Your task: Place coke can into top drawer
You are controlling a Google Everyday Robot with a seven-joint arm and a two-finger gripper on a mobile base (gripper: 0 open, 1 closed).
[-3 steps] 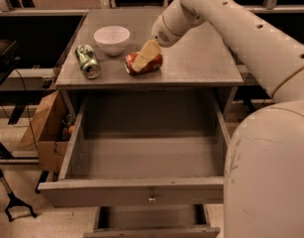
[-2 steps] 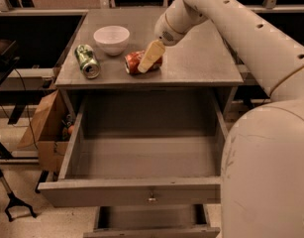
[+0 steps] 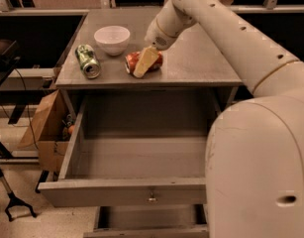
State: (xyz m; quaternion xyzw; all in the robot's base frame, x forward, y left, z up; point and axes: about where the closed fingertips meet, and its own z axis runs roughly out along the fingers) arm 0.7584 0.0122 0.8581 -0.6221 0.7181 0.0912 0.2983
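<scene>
Cream hand (image 3: 144, 63) on red can (image 3: 156, 61) – grey drawer (image 3: 122, 193).

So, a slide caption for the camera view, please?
End effector at the coke can on the table; top drawer open below.

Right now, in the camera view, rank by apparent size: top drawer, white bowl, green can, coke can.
top drawer
white bowl
green can and coke can look alike; the gripper over the coke can partly hides it.

The grey worktop (image 3: 201, 58) fills the upper middle of the frame. At its upper left stands a white bowl (image 3: 112, 38). Just below and left of the bowl, a green can (image 3: 88, 61) lies on its side. Near the worktop's lower edge, the coke can (image 3: 132, 61) lies on its side, with the gripper (image 3: 144, 66) down over it.
</scene>
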